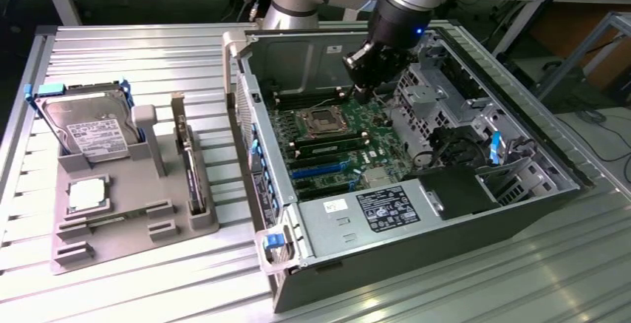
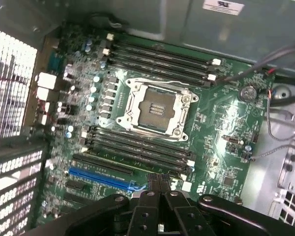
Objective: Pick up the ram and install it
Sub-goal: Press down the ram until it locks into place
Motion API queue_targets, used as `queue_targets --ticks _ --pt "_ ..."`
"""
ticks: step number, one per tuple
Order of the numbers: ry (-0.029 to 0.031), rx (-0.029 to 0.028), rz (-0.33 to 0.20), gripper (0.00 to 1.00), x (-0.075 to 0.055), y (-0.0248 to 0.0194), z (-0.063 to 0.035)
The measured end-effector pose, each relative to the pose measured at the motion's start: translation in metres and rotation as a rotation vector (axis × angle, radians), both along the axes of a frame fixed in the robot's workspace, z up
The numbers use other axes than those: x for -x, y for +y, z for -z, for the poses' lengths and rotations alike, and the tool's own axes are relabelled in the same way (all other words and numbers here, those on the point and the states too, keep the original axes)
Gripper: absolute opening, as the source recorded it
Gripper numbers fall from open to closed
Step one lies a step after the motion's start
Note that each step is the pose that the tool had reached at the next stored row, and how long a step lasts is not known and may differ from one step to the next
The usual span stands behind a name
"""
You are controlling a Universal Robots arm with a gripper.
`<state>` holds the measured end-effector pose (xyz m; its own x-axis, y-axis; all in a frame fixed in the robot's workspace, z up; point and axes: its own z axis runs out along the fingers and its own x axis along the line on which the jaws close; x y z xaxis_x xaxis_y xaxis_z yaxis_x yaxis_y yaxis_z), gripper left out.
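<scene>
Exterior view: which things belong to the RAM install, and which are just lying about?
Job: shut black claw; long black memory slots on the green motherboard; open grey computer case.
Lying about: boxy silver hard drive with white label, upright expansion card, square silver processor chip, all on the grey holder tray.

I log: open computer case [image 1: 414, 190] at the exterior view's right, motherboard [image 1: 330, 145] inside; parts tray [image 1: 128, 212] left, hard drive [image 1: 89, 127] at its far end.

Ribbed bare-metal table [image 1: 148, 57] glossy; grey plastic holder [image 1: 118, 227] matt; motherboard [image 2: 221, 162] green, glossy; hand [image 2: 160, 184] black, matt.
</scene>
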<state>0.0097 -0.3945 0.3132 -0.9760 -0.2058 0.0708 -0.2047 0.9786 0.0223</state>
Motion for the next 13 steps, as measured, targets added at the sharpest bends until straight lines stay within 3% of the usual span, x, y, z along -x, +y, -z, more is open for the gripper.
queue_targets --ticks 5,8,13 --pt "0.0000 0.0001 0.169 0.11 0.0000 0.0000 0.0008" --pt "0.0000 0.0001 0.231 0.11 0.0001 0.0000 0.0009" --pt "0.0000 0.0001 0.233 0.11 0.0001 0.0000 0.0009"
